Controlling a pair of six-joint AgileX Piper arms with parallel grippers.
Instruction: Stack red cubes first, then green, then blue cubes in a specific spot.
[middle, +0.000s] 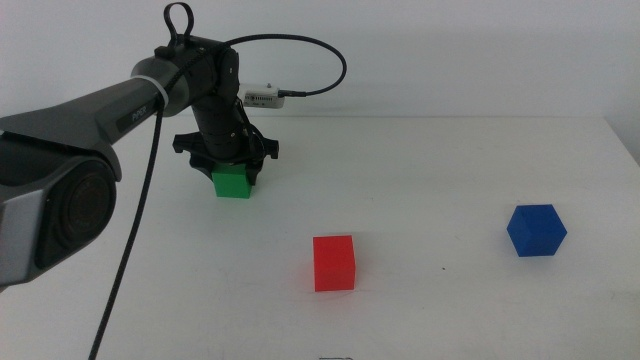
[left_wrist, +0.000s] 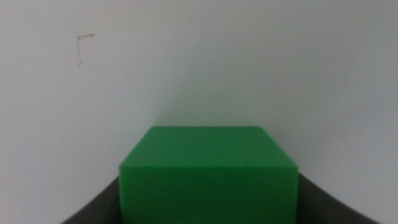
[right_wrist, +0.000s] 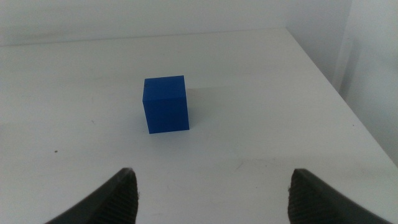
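The green cube (middle: 233, 182) sits at the table's back left, between the jaws of my left gripper (middle: 231, 166), which comes down on it from above. In the left wrist view the green cube (left_wrist: 208, 177) fills the gap and both dark jaws press its sides. The red cube (middle: 334, 262) stands alone on the white table near the middle front. The blue cube (middle: 536, 230) rests at the right. My right gripper (right_wrist: 214, 196) hangs open a short way from the blue cube (right_wrist: 165, 104); it is out of the middle view. A thin dark outline at the table's middle front may mark the specific spot.
The left arm's black cable (middle: 130, 250) hangs down over the table's left front. The table's right edge (right_wrist: 348, 106) runs a few cube widths to the right of the blue cube. Bare white tabletop (middle: 430, 160) lies between the cubes.
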